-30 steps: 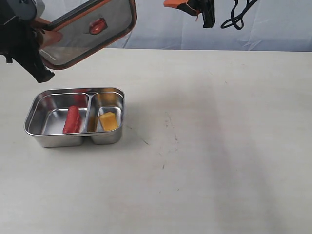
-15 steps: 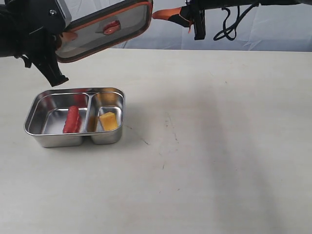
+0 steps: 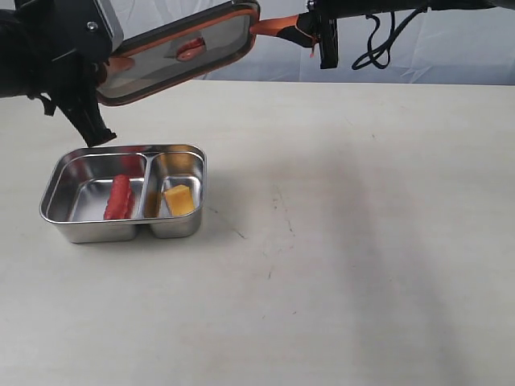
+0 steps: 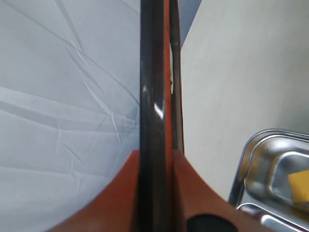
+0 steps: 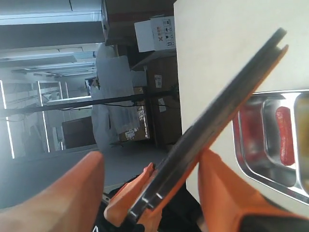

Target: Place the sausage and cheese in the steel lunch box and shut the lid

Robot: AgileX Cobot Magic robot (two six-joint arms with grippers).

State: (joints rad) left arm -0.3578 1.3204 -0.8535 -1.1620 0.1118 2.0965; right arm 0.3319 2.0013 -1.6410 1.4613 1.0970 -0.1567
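Clenched in the left pincer [image 4: 154, 159], the smoky orange-rimmed lid [image 3: 211, 36] could twist loose if the splayed right pincer [image 5: 152, 157] knocks it.

Open steel lunch box [image 3: 88, 232], red sausage [image 3: 119, 197] in larger compartment, yellow cheese [image 3: 179, 199] in smaller, dark lid [image 3: 213, 36] tilted above
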